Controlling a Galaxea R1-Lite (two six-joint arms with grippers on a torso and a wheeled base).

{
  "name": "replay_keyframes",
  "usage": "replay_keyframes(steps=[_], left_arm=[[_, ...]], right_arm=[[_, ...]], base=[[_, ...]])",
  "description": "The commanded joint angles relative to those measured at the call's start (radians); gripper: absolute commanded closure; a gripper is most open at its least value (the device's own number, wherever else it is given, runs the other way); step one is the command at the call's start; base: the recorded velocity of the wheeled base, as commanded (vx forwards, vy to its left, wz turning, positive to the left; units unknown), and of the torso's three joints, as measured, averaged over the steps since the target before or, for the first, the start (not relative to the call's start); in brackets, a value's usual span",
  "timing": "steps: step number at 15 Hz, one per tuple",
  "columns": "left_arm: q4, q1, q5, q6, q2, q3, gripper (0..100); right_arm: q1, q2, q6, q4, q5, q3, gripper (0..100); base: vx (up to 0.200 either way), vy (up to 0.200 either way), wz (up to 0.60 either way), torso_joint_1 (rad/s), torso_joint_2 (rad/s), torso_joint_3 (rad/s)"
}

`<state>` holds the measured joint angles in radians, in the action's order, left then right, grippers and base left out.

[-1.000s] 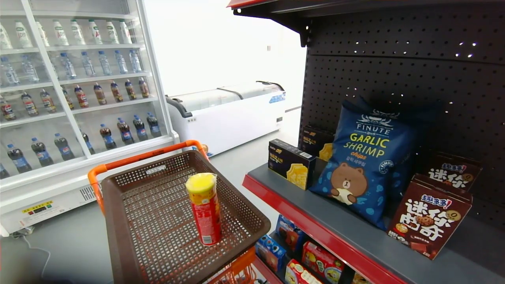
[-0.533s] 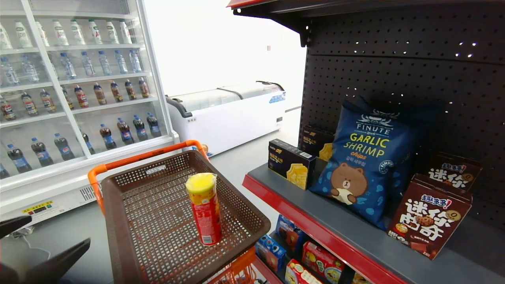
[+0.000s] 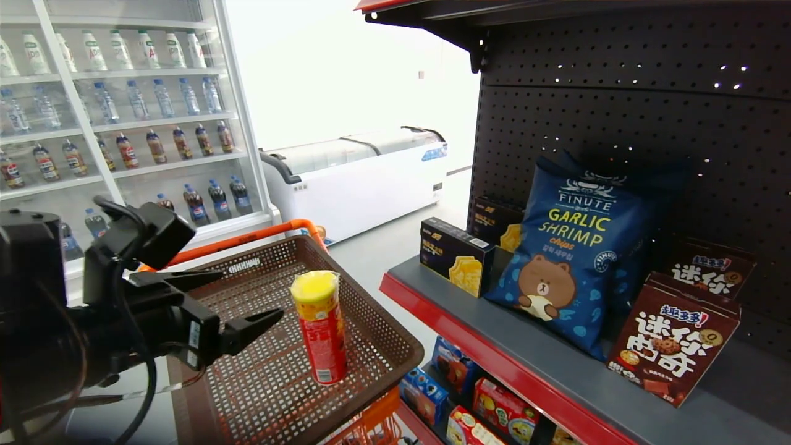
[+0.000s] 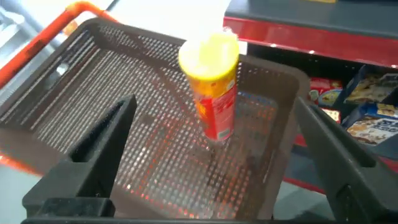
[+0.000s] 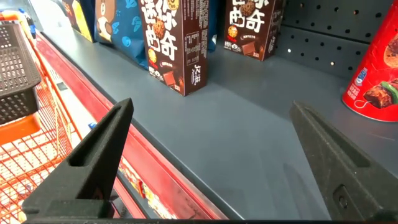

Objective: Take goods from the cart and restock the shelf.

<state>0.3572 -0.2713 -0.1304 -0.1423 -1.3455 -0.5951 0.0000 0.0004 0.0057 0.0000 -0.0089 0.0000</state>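
Chip can [image 3: 319, 327] stands upright at lower centre of frame, in the cart basket [image 3: 371, 296], apart from its walls. Left gripper [image 3: 252, 292], jaws wide, sits just left of it. Recommend a level grasp at mid-body and a straight lift, since the tall can looks liable to topple.

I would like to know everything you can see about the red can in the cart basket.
The can is a tall red cylinder, cardboard-looking, closed by a yellow lid. It stands upright and alone on the mesh floor of the brown basket, nearer the side facing the shelf. The left end effector, open, is beside it without touching.
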Motion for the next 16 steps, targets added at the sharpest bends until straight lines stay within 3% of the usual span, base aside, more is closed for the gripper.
replay_keyframes(steps=[1,5,13,16], left_arm=[[0.097,-0.023,0.003,0.001,-0.155,0.032,0],[0.138,-0.005,0.057,0.003,-0.271,0.049,0],[0.362,-0.003,0.057,0.006,-0.518,0.015,0],[0.393,-0.005,0.057,0.006,-0.569,-0.023,0]], right_arm=[[0.000,0.000,0.000,0.000,0.000,0.000,0],[0.000,0.000,0.000,0.000,0.000,0.000,0],[0.000,0.000,0.000,0.000,0.000,0.000,0],[0.000,0.000,0.000,0.000,0.000,0.000,0]], base=[[0.000,0.000,0.00,0.000,0.00,0.000],[0.000,0.000,0.00,0.000,0.00,0.000],[0.000,0.000,0.00,0.000,0.00,0.000],[0.000,0.000,0.00,0.000,0.00,0.000]])
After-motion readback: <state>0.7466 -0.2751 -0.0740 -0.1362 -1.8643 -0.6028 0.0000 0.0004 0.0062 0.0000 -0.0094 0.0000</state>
